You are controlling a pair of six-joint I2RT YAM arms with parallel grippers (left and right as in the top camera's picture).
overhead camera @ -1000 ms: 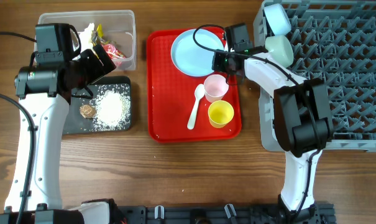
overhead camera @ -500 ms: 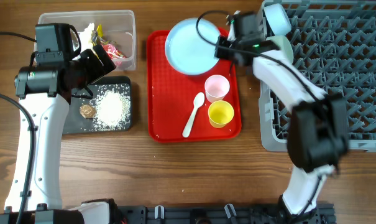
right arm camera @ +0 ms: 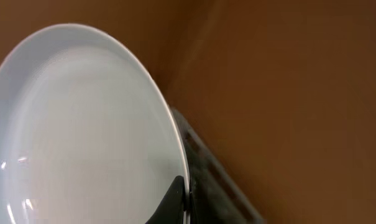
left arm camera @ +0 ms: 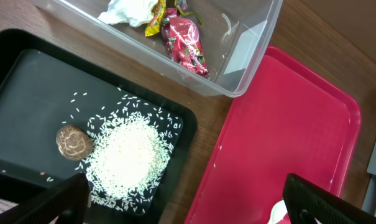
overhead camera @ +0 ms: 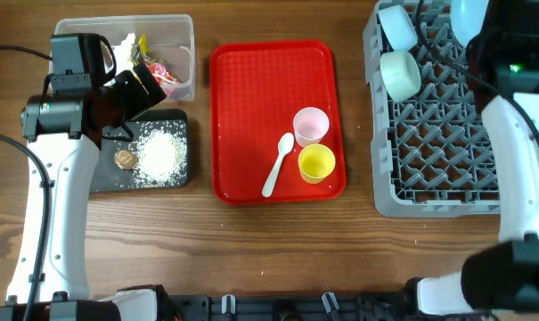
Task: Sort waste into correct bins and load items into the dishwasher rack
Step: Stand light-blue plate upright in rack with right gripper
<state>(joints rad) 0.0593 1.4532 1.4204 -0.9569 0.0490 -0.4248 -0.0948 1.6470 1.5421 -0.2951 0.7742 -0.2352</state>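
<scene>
My right gripper (right arm camera: 183, 194) is shut on the rim of the pale blue plate (right arm camera: 82, 124) and holds it high over the far end of the grey dishwasher rack (overhead camera: 438, 169); the plate shows at the top edge of the overhead view (overhead camera: 469, 14). A pale blue bowl and a pale green bowl sit in the rack's left side. The pink cup (overhead camera: 311, 125), yellow cup (overhead camera: 316, 163) and white spoon (overhead camera: 278, 165) lie on the red tray (overhead camera: 251, 89). My left gripper (left arm camera: 188, 208) is open and empty over the black tray (left arm camera: 26, 68).
The clear tub (overhead camera: 184, 53) holds white tissue (left arm camera: 128, 9) and red and yellow wrappers (left arm camera: 184, 40). The black tray holds a heap of rice grains (left arm camera: 128, 158) and the round brown piece (left arm camera: 74, 141). Bare wooden table lies in front of the trays.
My right gripper has lifted the plate off the red tray and carried it right, over the rack. The left arm has not moved.
</scene>
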